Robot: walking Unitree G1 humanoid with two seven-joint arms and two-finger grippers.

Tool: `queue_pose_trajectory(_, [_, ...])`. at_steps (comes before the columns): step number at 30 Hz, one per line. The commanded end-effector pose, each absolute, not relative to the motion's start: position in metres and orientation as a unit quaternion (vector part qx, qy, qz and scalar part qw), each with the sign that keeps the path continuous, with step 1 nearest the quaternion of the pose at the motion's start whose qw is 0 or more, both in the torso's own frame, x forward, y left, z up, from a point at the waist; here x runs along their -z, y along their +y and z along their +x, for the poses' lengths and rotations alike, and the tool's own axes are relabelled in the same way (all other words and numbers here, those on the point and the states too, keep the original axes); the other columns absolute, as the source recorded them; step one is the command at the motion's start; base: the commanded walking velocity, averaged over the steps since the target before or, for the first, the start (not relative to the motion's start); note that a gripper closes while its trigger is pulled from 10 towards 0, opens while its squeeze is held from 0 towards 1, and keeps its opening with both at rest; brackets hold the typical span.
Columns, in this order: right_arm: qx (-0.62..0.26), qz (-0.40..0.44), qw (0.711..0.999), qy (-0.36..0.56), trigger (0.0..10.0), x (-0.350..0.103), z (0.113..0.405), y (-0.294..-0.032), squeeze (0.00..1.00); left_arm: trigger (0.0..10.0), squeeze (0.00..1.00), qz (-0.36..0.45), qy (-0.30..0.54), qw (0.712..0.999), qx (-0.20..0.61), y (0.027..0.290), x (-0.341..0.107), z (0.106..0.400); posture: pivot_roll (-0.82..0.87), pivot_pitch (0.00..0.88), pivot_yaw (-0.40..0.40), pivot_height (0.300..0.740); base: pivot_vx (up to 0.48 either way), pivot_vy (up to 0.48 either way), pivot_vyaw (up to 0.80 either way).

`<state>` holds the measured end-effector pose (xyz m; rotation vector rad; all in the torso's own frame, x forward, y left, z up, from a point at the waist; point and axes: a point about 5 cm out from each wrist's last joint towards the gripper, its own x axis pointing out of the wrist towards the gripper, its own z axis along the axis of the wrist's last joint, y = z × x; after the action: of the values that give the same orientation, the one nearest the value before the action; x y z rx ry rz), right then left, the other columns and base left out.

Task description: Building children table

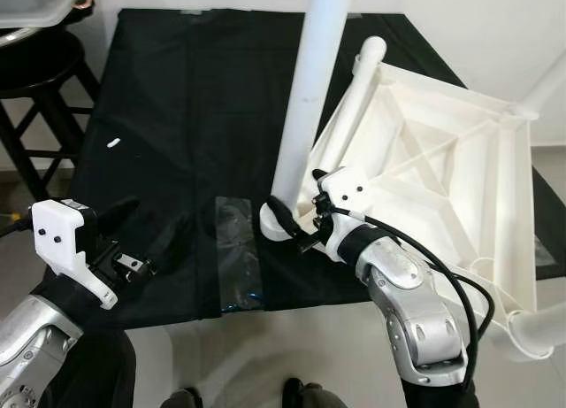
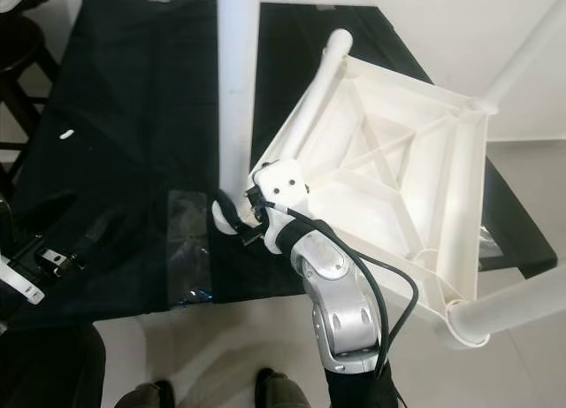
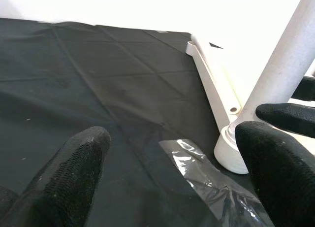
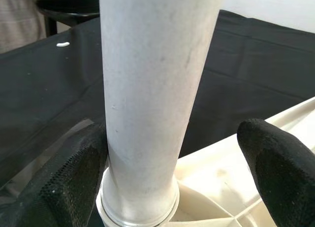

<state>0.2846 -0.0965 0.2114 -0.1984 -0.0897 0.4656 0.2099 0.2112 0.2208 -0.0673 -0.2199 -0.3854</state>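
A bench point(image 1: 177, 98) draped in black cloth takes up most of what stands before the robot. On its right half lies the white children table point(image 1: 442, 169), turned upside down so the ribbed underside faces up, its far-right edge reaching past the bench edge. White legs stand up from its corners; the nearest leg point(image 1: 309, 98) rises tall from the corner socket near the bench's middle, and another leg point(image 2: 522, 306) sticks out at the near right.

The right tool point(image 4: 172, 153) is at the foot of that nearest leg, its two black fingers spread apart, one finger point(image 4: 74, 173) touching the leg's side just above the socket and the other standing well off it. The left tool point(image 1: 141, 240) hovers low over the near-left part of the cloth, its fingers apart and holding nothing.

A strip of clear tape point(image 1: 237, 253) lies on the cloth between the two tools. A small white piece point(image 1: 113, 143) rests on the left of the cloth. A dark stool point(image 1: 40, 72) stands beside the bench on the left.
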Motion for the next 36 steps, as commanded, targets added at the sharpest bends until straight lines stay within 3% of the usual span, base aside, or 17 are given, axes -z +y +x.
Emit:
queue_pose_trajectory(1, [-0.202,-0.098,0.974,-0.027,10.0,-0.206,0.281,-0.104,0.0,10.0,0.0,-0.036,-0.099,0.977,0.186,0.212,-0.215,0.211,0.02,0.177,-0.07,0.74,0.0,0.0,0.0])
queue_pose_trajectory(12, [-0.378,-0.034,0.925,-0.002,10.0,-0.193,0.224,-0.073,0.0,10.0,0.0,0.001,-0.078,0.986,0.145,0.216,-0.213,0.212,0.02,0.185,-0.058,0.74,0.0,0.0,0.0])
queue_pose_trajectory(17, [-0.453,-0.081,0.885,0.07,10.0,-0.181,0.207,-0.092,0.0,10.0,0.0,0.004,-0.077,0.984,0.158,0.209,-0.215,0.211,0.0,0.181,-0.063,0.74,0.0,0.0,0.0])
queue_pose_trajectory(20, [-0.405,-0.098,0.896,0.156,10.0,-0.173,0.21,-0.124,0.0,10.0,0.0,0.003,-0.062,0.98,0.189,0.199,-0.21,0.207,-0.01,0.184,-0.063,0.74,0.0,0.0,0.0])
queue_pose_trajectory(21, [-0.405,-0.098,0.896,0.156,10.0,-0.173,0.21,-0.124,0.0,10.0,0.0,0.003,-0.062,0.98,0.189,0.199,-0.21,0.207,-0.01,0.184,-0.063,0.74,0.0,0.0,0.0])
queue_pose_trajectory(24, [-0.364,-0.069,0.908,0.197,10.0,-0.17,0.212,-0.136,0.0,10.0,0.0,-0.003,-0.055,0.979,0.198,0.196,-0.207,0.205,-0.01,0.184,-0.063,0.74,0.0,0.0,0.0])
queue_pose_trajectory(25, [-0.315,-0.027,0.918,0.24,10.0,-0.165,0.211,-0.144,0.0,10.0,0.0,0.003,-0.048,0.977,0.208,0.193,-0.204,0.203,-0.02,0.188,-0.059,0.74,0.0,0.0,0.0])
queue_pose_trajectory(36, [-0.222,-0.012,0.916,0.334,10.0,-0.146,0.199,-0.162,0.0,10.0,0.0,0.012,-0.046,0.974,0.22,0.188,-0.201,0.204,-0.04,0.189,-0.054,0.74,0.0,0.0,0.0])
